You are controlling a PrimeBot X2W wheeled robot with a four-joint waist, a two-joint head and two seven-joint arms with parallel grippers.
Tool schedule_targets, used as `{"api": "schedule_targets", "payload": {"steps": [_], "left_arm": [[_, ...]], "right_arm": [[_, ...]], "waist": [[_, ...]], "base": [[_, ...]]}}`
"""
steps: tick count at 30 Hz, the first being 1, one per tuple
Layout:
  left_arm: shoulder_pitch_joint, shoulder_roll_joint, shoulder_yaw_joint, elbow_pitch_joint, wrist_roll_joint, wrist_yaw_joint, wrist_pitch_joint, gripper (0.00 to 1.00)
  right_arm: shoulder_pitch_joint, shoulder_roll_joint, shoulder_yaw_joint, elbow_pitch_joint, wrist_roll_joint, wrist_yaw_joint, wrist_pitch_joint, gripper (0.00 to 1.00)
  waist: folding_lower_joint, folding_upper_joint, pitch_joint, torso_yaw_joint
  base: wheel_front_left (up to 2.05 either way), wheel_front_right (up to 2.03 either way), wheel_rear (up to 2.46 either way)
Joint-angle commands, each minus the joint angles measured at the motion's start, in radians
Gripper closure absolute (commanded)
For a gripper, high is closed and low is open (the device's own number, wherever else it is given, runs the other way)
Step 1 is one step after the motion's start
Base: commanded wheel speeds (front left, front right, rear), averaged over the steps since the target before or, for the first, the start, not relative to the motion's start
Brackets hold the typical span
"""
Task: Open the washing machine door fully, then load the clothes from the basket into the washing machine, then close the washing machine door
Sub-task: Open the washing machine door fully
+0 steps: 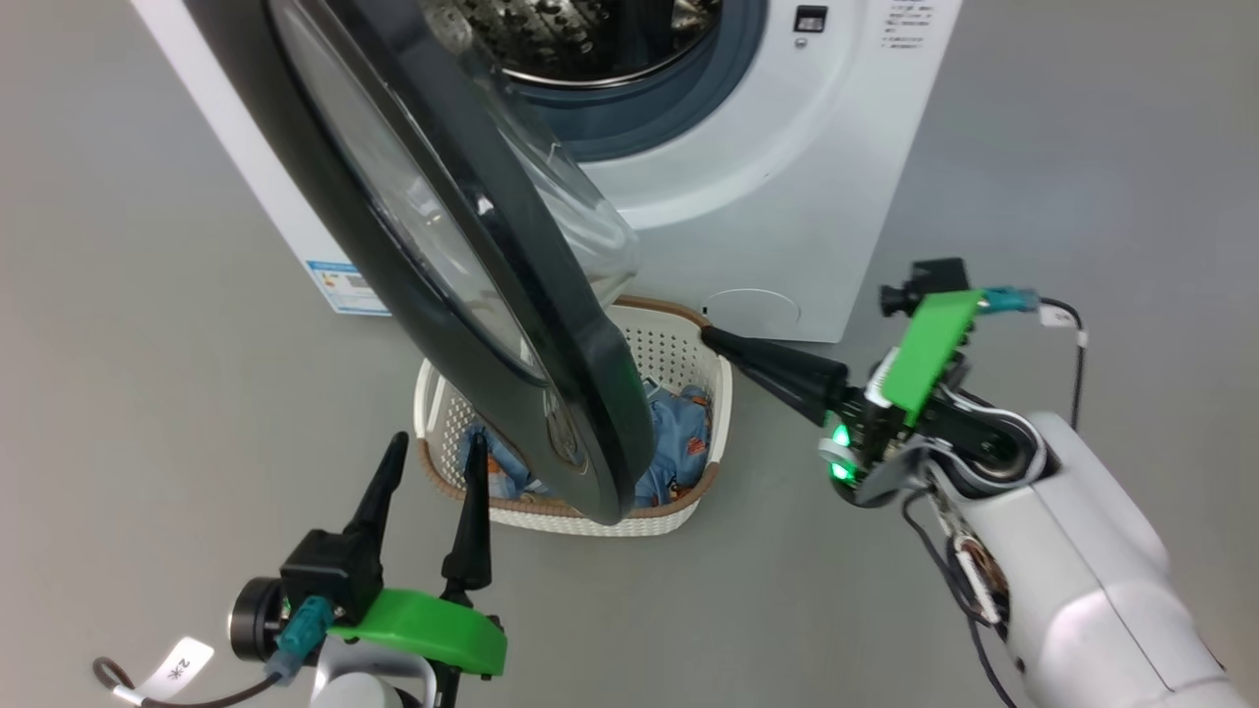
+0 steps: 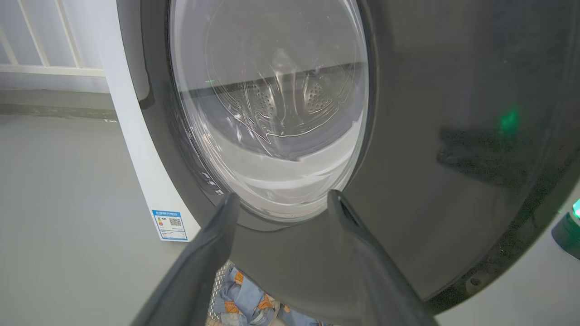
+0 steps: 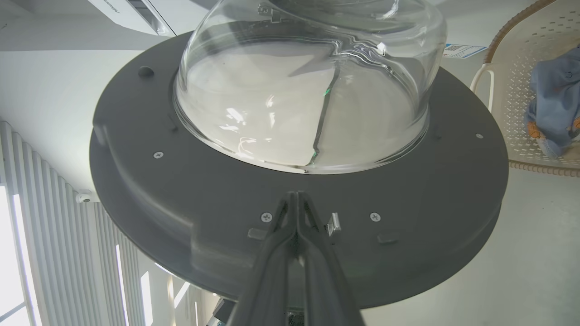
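- While the door (image 1: 443, 246) hangs only part-way open, we count the first step as unfinished. At the left, our left gripper (image 1: 438, 444) stands with fingers wide apart and empty, just outside the door's outer face.
- In the middle, the door overhangs the basket (image 1: 679, 339), which sits on the floor before the washer (image 1: 787, 197). The clothes (image 1: 679, 433) lie in it, none loaded.
- At the right, our right gripper (image 1: 710, 336), fingers pressed together on nothing, points at the door's inner face; we cannot tell whether it touches.
- Left, we judge: swing the door wide, load, close.
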Motion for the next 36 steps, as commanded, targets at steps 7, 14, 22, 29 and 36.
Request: {"api": "schedule_targets", "payload": {"steps": [7, 14, 22, 29, 36], "left_arm": [[0.002, 0.016, 0.057, -0.01, 0.021, -0.006, -0.008, 0.0], [0.009, 0.016, 0.073, -0.005, 0.03, -0.014, -0.008, 0.0], [0.027, 0.016, 0.087, 0.007, 0.035, -0.019, -0.008, 0.0], [0.055, 0.016, 0.097, 0.015, 0.036, -0.026, -0.008, 0.0], [0.074, 0.016, 0.099, 0.024, 0.036, -0.029, -0.008, 0.0]], "right_arm": [[0.132, -0.035, -0.07, -0.155, 0.043, 0.002, -0.078, 1.0], [0.286, -0.064, -0.122, -0.31, 0.043, 0.002, -0.158, 0.04], [0.478, -0.079, -0.145, -0.475, -0.033, 0.002, -0.275, 0.0], [0.597, -0.094, -0.159, -0.534, -0.188, 0.002, -0.438, 0.0], [0.654, -0.148, -0.182, -0.501, -0.518, 0.002, -0.718, 0.0]], "waist": [[0.0, 0.0, -0.025, -0.043], [0.0, 0.0, -0.04, -0.074], [0.0, 0.0, -0.069, -0.107], [0.0, 0.0, -0.095, -0.125], [0.0, 0.0, -0.117, -0.13]], "base": [[0.0, 0.0, 0.0], [0.0, 0.0, 0.0], [0.0, 0.0, 0.0], [0.0, 0.0, 0.0], [0.0, 0.0, 0.0]]}}
